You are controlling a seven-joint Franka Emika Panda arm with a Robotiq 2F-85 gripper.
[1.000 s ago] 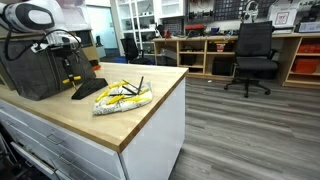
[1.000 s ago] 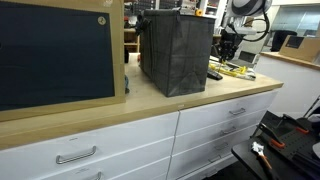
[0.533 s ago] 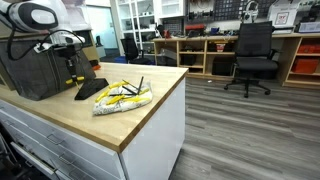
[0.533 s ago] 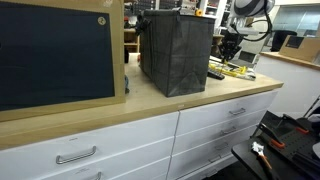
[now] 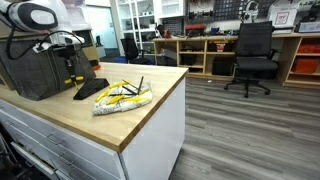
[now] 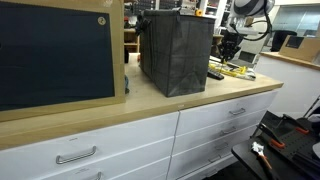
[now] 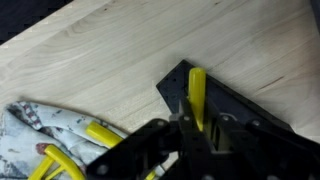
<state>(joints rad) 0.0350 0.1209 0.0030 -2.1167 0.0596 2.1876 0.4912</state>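
Observation:
My gripper (image 7: 195, 128) is shut on the level yellow handle of a T-shaped tool, its thin shaft pointing down. It hangs just above a black wedge-shaped stand on the light wooden counter (image 7: 120, 50). In both exterior views the gripper (image 5: 68, 62) (image 6: 228, 50) sits next to a dark fabric box (image 5: 35, 70) (image 6: 176, 52), over the black stand (image 5: 90, 88). A white patterned cloth bag (image 5: 122, 96) (image 7: 30, 140) with more yellow handles (image 7: 95, 132) and a black stick poking out lies beside the stand.
The counter's edge (image 5: 150, 125) drops to a wood floor with a black office chair (image 5: 252, 58) and shelving behind. A large framed dark board (image 6: 55, 55) stands on the counter by the fabric box. White drawers (image 6: 200, 125) are below.

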